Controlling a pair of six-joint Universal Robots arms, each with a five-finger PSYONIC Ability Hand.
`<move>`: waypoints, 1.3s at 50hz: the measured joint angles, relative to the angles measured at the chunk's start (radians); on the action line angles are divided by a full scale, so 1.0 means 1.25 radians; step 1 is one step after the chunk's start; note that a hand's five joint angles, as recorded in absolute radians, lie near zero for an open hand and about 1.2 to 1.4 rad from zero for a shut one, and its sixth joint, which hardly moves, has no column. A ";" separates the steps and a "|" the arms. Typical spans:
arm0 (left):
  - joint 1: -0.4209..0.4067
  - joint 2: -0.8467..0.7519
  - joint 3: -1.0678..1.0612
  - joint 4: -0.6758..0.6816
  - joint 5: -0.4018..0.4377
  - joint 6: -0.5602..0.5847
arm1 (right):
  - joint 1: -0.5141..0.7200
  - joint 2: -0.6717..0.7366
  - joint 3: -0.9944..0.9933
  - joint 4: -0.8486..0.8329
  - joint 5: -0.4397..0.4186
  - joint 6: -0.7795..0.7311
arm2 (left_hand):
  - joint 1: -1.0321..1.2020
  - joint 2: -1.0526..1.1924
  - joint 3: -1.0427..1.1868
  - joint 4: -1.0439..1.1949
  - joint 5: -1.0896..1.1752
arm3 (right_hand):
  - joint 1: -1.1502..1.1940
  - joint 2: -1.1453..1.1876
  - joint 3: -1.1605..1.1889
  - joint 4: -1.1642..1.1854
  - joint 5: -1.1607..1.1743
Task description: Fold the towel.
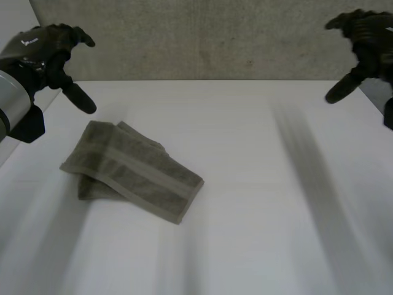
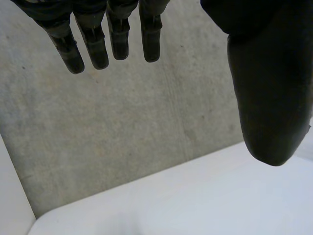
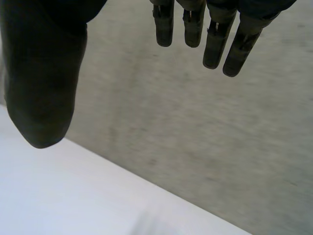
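Head view: folded olive towel [image 1: 131, 169] flat on the white table [image 1: 258, 215], left of centre, nothing gripping it. Raised above the table's far left corner, near the towel's far end but apart from it: left hand [image 1: 43, 50]. Raised at the far right, well apart from the towel: right hand [image 1: 368, 38]. Wrist views: fingers [image 2: 120, 39] of the left and fingers [image 3: 215, 46] of the right straight, spread wide of the thumbs, holding nothing, set against grey wall [image 2: 122, 132] and table edge.
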 measured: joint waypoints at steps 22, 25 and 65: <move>0.076 -0.374 -0.060 0.112 0.087 0.499 | 0.060 0.117 0.037 0.029 -0.158 -0.074 | -0.004 -0.002 0.000 -0.004 0.000 | 0.000 0.000 0.000 0.000 0.000; 0.077 -0.415 -0.040 0.148 0.086 0.513 | 0.059 0.134 0.039 0.029 -0.150 -0.085 | -0.004 -0.002 0.000 -0.004 0.000 | 0.000 0.000 0.000 0.000 0.000; -0.303 -0.287 0.235 0.148 0.075 0.236 | -0.035 0.075 0.006 0.029 -0.151 -0.086 | 0.853 0.858 0.854 0.873 0.859 | 0.000 0.000 0.000 0.000 0.000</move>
